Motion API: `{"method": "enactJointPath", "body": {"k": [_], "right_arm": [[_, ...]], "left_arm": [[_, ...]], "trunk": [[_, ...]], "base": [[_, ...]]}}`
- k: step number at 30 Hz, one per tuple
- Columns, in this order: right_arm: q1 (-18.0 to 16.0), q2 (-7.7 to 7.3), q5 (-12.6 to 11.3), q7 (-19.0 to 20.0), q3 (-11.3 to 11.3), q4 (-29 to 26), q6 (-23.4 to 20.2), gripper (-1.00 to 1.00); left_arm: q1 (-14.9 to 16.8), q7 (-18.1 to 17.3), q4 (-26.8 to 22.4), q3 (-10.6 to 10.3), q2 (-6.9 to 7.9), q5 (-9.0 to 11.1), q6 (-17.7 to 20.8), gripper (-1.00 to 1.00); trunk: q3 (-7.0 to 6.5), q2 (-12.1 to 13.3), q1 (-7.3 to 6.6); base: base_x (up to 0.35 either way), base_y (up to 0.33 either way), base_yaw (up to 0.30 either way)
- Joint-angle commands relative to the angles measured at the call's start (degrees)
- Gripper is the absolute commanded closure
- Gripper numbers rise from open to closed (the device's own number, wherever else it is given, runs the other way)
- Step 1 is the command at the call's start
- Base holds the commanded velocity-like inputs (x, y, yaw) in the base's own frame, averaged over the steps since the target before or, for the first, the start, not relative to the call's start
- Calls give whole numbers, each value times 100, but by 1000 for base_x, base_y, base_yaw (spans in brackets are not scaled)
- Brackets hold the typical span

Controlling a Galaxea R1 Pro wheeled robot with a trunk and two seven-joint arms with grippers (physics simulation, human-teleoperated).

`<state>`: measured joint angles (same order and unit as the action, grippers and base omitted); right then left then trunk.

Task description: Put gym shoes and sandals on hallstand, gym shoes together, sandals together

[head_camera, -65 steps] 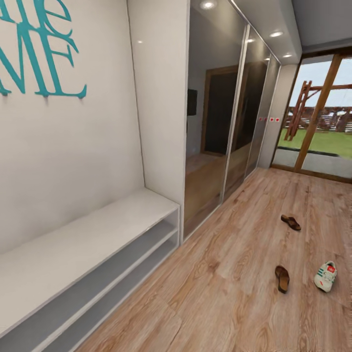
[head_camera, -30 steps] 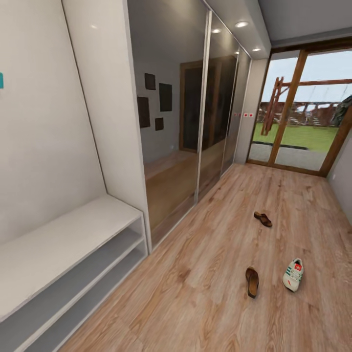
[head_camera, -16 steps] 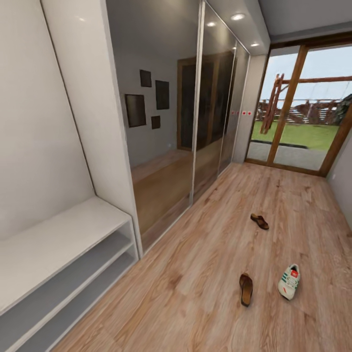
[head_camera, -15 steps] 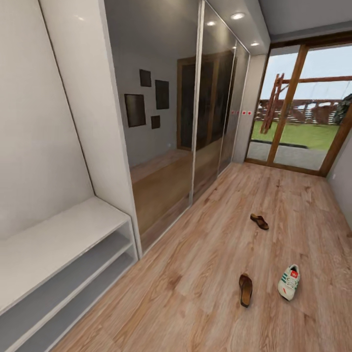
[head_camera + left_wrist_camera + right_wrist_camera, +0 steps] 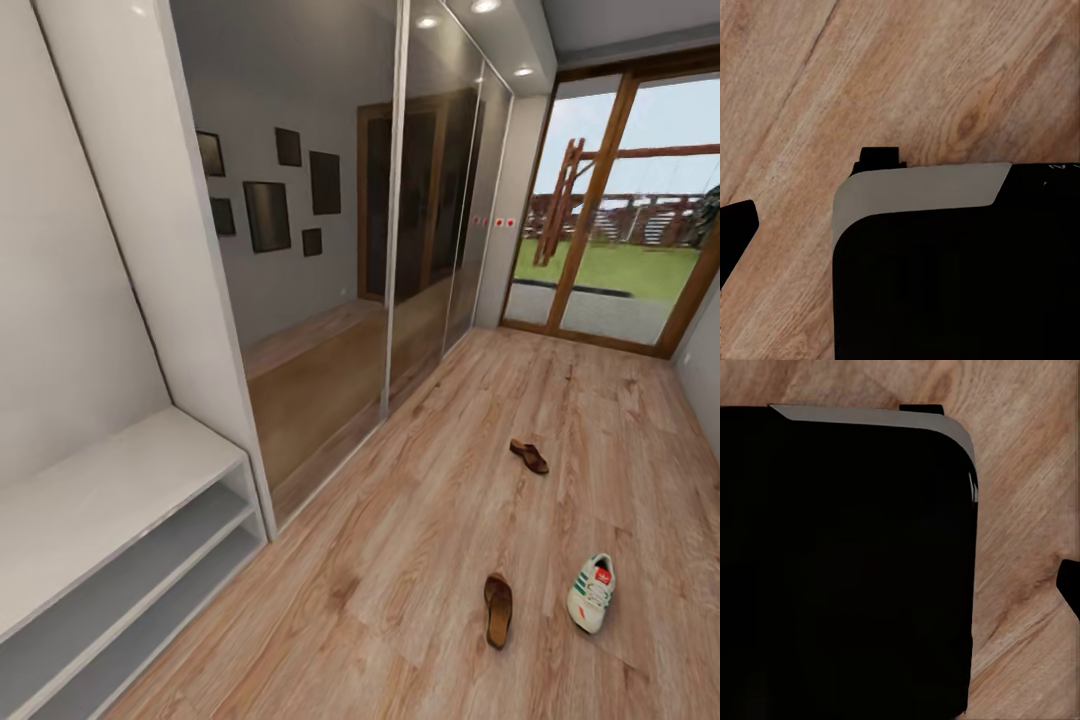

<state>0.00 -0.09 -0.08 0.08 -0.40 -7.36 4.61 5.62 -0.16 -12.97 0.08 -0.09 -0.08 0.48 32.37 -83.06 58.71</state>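
On the light brown wood-plank corridor floor (image 5: pixel 430 520) lie two dark brown leather sandals (image 5: pixel 498 609) (image 5: pixel 529 456) well apart and one white green-striped gym shoe (image 5: pixel 591 592); I cannot tell how the fingers stand, and the nearby grey two-shelf bench (image 5: pixel 110 540) is the hallstand.

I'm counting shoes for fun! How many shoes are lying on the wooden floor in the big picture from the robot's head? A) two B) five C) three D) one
C: on the light brown wood-plank floor lie a far dark brown leather sandal, a near dark brown leather sandal, and one white lace-up sneaker with green stripes.
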Motion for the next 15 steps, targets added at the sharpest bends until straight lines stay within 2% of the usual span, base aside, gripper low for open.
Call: {"method": "enactJointPath", "body": {"k": [1, 15], "right_arm": [[0, 0, -1, 1, -4, -3, 13, -100], [0, -1, -1, 1, -4, -3, 13, -100]], "left_arm": [[1, -2, -4, 1, 0, -1, 5, -100], [1, -2, -4, 1, 0, 1, 5, -100]], "trunk": [[14, -2, 2], [142, -2, 2]], "base": [[235, -10, -49], [234, -2, -72]]}}
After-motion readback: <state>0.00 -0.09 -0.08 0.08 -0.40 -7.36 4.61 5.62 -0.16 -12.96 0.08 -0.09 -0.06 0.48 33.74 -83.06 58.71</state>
